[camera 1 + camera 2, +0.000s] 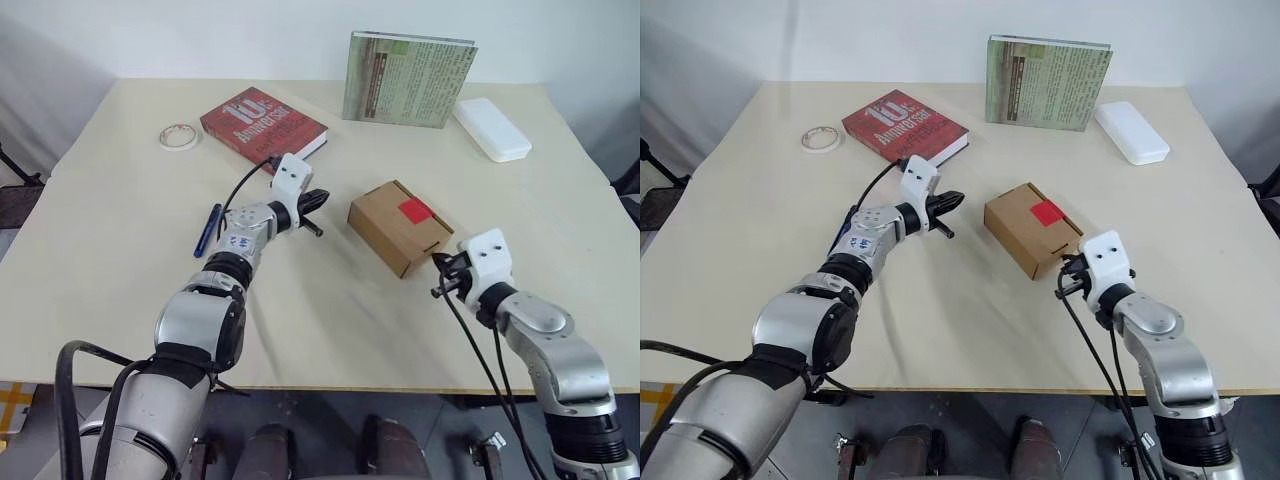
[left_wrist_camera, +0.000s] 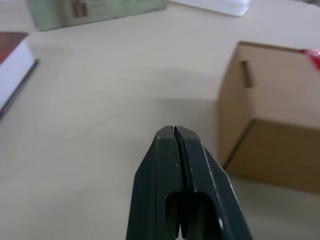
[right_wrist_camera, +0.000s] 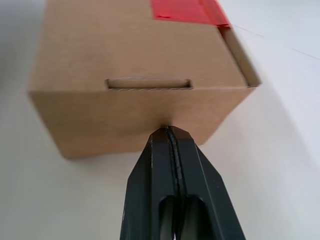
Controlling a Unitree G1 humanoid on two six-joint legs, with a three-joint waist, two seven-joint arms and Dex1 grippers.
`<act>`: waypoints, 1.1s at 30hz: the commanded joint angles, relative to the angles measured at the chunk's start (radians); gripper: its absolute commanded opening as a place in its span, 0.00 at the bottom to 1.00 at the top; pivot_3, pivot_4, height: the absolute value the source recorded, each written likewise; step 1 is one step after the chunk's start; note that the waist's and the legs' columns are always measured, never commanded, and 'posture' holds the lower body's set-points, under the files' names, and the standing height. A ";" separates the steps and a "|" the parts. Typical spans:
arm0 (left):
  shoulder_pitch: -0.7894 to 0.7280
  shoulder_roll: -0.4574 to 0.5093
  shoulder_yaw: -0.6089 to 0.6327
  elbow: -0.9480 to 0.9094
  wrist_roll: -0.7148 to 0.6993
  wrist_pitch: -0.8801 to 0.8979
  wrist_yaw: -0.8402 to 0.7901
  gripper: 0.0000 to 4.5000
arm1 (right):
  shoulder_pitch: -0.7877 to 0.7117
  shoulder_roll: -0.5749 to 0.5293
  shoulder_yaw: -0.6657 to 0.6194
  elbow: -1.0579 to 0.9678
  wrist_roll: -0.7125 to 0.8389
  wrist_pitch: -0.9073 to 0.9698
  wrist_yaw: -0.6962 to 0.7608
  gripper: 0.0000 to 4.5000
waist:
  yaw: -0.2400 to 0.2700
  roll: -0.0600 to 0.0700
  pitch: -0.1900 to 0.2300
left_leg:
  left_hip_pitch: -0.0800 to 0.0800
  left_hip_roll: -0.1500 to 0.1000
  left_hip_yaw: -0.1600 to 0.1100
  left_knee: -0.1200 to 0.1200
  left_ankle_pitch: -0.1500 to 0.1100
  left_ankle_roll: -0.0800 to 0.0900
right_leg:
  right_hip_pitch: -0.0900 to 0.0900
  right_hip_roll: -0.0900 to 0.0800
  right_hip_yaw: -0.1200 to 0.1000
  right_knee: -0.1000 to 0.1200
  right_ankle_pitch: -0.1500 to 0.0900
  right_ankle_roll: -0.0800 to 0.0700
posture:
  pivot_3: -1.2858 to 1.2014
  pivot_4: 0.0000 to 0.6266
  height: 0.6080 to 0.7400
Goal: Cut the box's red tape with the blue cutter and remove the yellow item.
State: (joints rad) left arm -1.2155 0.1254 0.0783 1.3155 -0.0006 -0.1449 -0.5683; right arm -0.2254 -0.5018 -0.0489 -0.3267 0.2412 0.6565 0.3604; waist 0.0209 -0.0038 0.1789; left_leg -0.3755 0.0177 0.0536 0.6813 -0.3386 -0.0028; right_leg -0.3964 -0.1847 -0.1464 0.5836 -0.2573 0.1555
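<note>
The brown cardboard box [image 1: 400,232] lies closed at the table's centre, with the red tape [image 1: 414,210] on its top near the far edge. The blue cutter [image 1: 207,230] lies on the table to the left of my left forearm, with nothing holding it. My left gripper [image 1: 320,197] is shut and empty, hovering a short way left of the box [image 2: 270,125]. My right gripper [image 1: 440,265] is shut and empty, its tip just short of the box's near end [image 3: 135,45], below the tape [image 3: 185,10]. The yellow item is partly in view off the table's front-left edge.
A red book [image 1: 263,122] and a white tape roll [image 1: 179,136] lie at the back left. A green book [image 1: 408,78] stands upright at the back, with a flat white case [image 1: 491,128] to its right. The table's front edge [image 1: 330,388] runs below both arms.
</note>
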 commanded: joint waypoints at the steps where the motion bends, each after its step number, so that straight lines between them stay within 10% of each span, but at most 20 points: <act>1: -0.030 -0.025 -0.003 0.009 0.011 -0.016 -0.055 0.01 | -0.025 0.011 0.009 -0.021 -0.007 -0.002 0.002 0.00 | 0.000 0.000 0.000 | 0.000 0.000 0.000 0.000 0.000 0.000 | 0.000 0.000 0.000 0.000 0.000 0.000 | 0.52 0.24 1.00; 23: 0.032 -0.006 -0.105 -0.025 0.079 0.008 -0.565 0.01 | 0.175 -0.118 -0.090 -0.410 0.115 0.215 0.111 0.00 | 0.001 0.000 0.000 | -0.001 0.000 0.000 0.000 0.000 0.000 | -0.001 0.000 0.000 0.000 0.000 0.000 | 0.52 0.24 1.00; 33: -0.011 0.035 0.055 0.003 0.012 0.021 -0.023 0.01 | 0.155 -0.116 -0.208 -0.331 0.035 0.183 -0.007 0.00 | 0.003 -0.002 0.001 | -0.001 0.000 0.000 0.001 -0.001 0.001 | -0.001 0.000 0.000 0.001 0.000 0.000 | 0.52 0.24 1.00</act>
State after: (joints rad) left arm -1.2002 0.1761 0.1191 1.3185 0.0252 -0.1249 -0.6597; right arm -0.0349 -0.6250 -0.2269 -0.6752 0.3136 0.8694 0.4046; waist 0.0238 -0.0062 0.1802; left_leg -0.3759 0.0178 0.0538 0.6823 -0.3393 -0.0020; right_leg -0.3974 -0.1849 -0.1459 0.5845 -0.2572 0.1556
